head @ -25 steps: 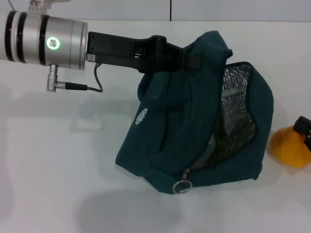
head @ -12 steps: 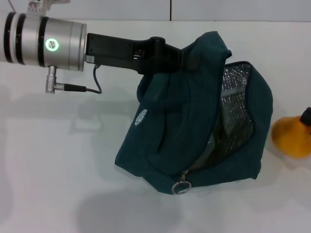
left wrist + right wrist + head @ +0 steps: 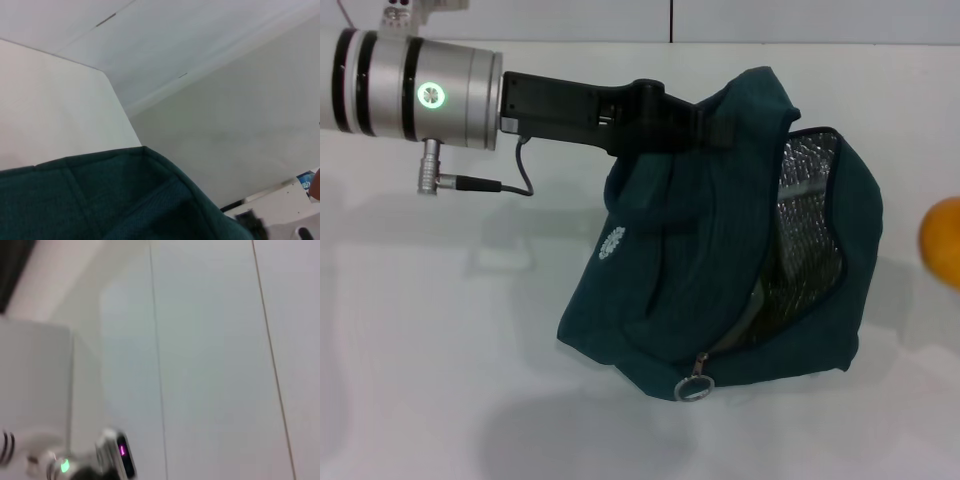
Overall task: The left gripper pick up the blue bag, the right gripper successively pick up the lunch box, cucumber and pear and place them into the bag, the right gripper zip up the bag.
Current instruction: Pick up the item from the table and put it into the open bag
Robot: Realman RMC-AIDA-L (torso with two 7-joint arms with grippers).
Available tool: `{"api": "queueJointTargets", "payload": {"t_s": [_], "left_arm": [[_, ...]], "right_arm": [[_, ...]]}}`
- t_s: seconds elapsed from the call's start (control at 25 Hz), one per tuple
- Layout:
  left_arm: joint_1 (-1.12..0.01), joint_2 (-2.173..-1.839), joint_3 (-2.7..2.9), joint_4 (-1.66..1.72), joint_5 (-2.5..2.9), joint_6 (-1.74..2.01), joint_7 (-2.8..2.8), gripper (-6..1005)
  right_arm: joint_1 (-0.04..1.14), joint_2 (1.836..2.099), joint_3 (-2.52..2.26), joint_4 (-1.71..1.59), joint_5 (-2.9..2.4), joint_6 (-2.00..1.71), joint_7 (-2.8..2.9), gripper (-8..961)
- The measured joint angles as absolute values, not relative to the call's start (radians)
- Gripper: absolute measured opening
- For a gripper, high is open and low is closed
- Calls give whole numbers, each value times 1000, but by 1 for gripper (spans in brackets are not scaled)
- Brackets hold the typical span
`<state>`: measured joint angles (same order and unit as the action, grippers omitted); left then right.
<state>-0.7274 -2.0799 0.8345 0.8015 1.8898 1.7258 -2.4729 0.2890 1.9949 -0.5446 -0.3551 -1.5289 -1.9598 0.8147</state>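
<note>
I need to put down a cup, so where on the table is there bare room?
The table is bare left of the bag, below the left gripper, and along the front. It is also bare between the bag and the pear.

Dark teal bag with silver quilted lining; orange pear; white table.
</note>
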Motion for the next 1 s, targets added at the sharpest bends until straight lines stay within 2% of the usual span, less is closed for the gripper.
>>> {"api": "queueJointTargets", "payload": {"t_s": [0.44,0.68,1.0], "left_arm": [[-735,-2085,879,786,1827,1726,-2489,67],[-736,-2084,891,785,1818,1724,-2493,67],[-731,-2083,891,785,1818,1720,-2493,67]], "right_arm": [[400,2007,-552,-374,-1436,-2026,855,26],[481,2012,-604,-368,-1447,-1913,856,25],[524,2025,-800,-348,-1439,-1761,847,26]]}}
